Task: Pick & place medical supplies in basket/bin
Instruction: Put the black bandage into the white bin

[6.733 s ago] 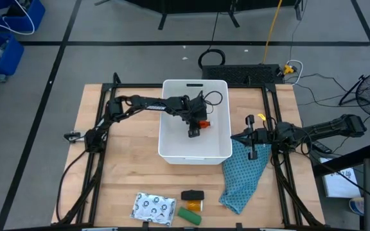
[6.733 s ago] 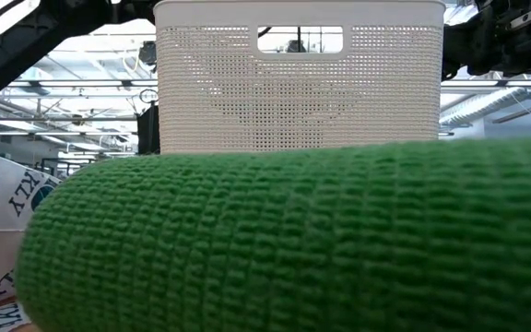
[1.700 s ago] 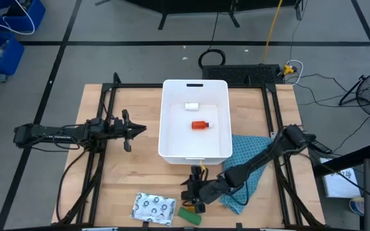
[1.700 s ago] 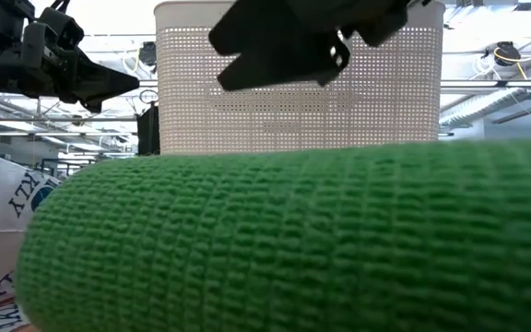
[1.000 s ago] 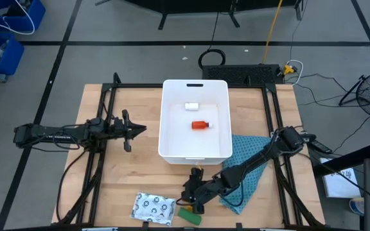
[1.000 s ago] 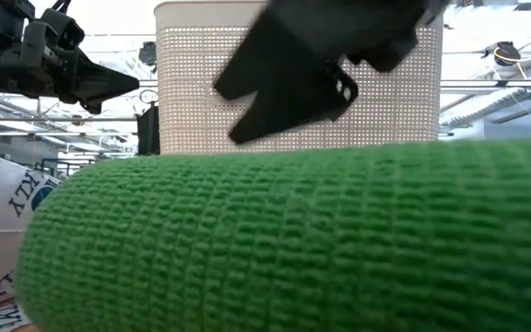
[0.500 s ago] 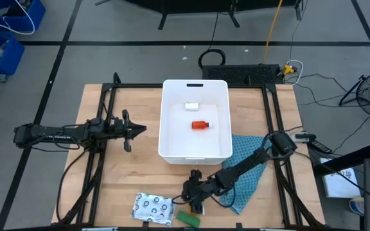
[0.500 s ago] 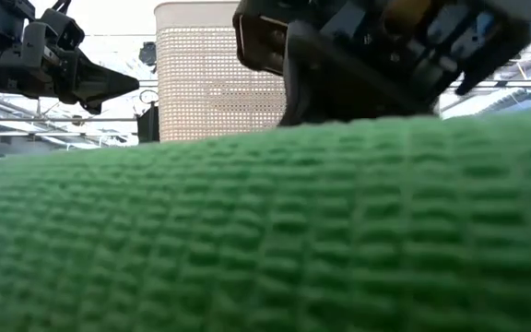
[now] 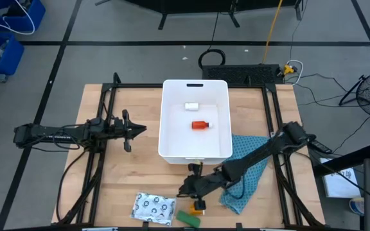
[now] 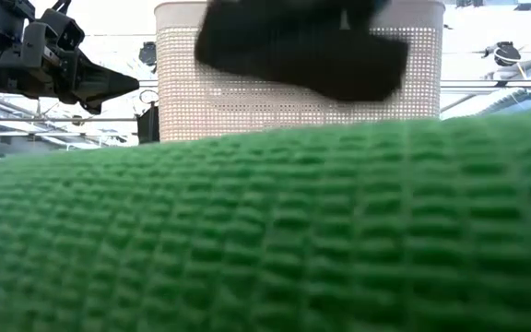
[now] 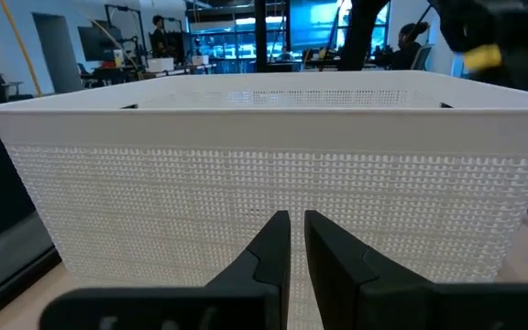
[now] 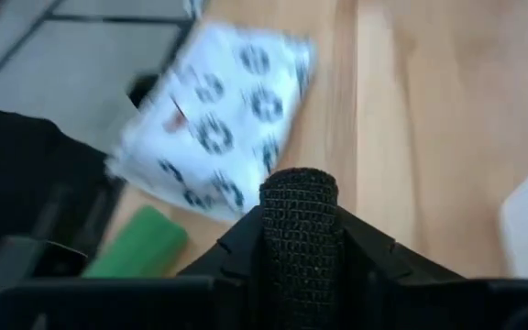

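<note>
Your right gripper (image 9: 186, 189) sits near the table's front edge, at about 6 o'clock from the tall white rectangular plastic basket (image 9: 166, 122). Its two dark fingers are pinching a small black block with a woven, textured surface (image 12: 299, 234); in the right wrist view the block stands clamped between them. In the low view that dark block (image 10: 302, 46) hangs above the table, in front of the basket's perforated wall (image 10: 201, 101).

Just beside the gripper, at about 5 o'clock from it, a small orange vial (image 9: 200, 206) lies on the wood. A green block with a ribbed, knitted look (image 9: 187, 218) lies at the table's front edge, at 6 o'clock from the gripper. At 8 o'clock lies a silvery white packet printed with dark rings (image 9: 153, 208). A teal patterned cloth (image 9: 246, 183) lies under the right arm, at the gripper's 3 o'clock.

Inside the basket you have a red bottle (image 9: 200, 124) near the middle and a small white piece (image 9: 192, 106) at 12 o'clock from it, the two apart.

Your left gripper (image 9: 135, 129) waits well to 9 o'clock of the basket, its fingers (image 11: 262, 261) close together with only a narrow gap, pointing at the basket's side wall.
</note>
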### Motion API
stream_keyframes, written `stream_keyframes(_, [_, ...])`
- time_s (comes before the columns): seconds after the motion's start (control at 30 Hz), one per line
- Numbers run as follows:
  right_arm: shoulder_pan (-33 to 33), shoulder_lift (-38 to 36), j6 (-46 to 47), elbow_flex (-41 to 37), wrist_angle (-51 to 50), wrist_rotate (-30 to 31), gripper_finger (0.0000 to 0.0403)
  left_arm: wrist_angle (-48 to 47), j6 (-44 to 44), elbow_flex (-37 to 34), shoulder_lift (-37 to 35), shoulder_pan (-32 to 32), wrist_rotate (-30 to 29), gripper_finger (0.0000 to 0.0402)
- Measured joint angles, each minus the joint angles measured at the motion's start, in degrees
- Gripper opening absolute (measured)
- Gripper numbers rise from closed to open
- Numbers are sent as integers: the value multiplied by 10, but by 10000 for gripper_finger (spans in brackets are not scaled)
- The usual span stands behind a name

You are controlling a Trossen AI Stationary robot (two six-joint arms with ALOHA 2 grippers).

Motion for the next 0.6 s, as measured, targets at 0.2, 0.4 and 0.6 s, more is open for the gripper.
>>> stream_keyframes(0.2, [2,-124,-117,0,-36,1,99,0,0,0,0,0,0,42])
stream_keyframes(0.4, [5,-260,-200,0,-126,3,91,-3,-1,0,0,0,0,42])
stream_keyframes(0.6, [5,-375,-228,-3,-234,73,92,-6,-1,0,0,0,0,42])
